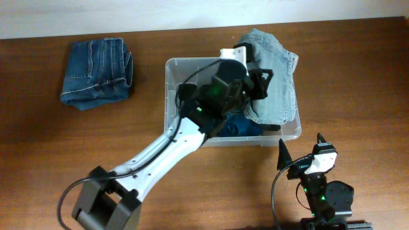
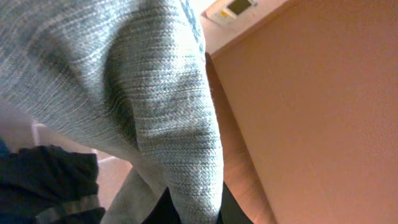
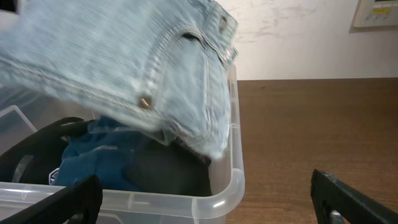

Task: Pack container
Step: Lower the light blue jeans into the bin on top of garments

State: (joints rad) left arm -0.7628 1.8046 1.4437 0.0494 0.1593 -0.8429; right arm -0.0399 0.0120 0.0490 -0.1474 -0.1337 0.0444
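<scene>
The clear plastic container (image 1: pixel 170 96) stands mid-table. My left gripper (image 1: pixel 261 83) hangs over its right half, shut on pale blue jeans (image 1: pixel 276 76) that drape over the far right rim. In the left wrist view the pale denim (image 2: pixel 143 93) fills much of the frame's left half and is pinched between the fingers (image 2: pixel 193 211). A blue garment (image 1: pixel 246 126) and a dark one (image 3: pixel 168 171) lie inside the container. My right gripper (image 1: pixel 300 153) is open and empty, just outside the container's front right corner (image 3: pixel 233 180). The right wrist view shows the pale jeans (image 3: pixel 137 68) hanging above the bin.
Folded dark blue jeans (image 1: pixel 97 71) lie on the wooden table at the far left. A white wall (image 3: pixel 292 37) runs along the table's back edge, with a wall panel (image 2: pixel 233 9) on it.
</scene>
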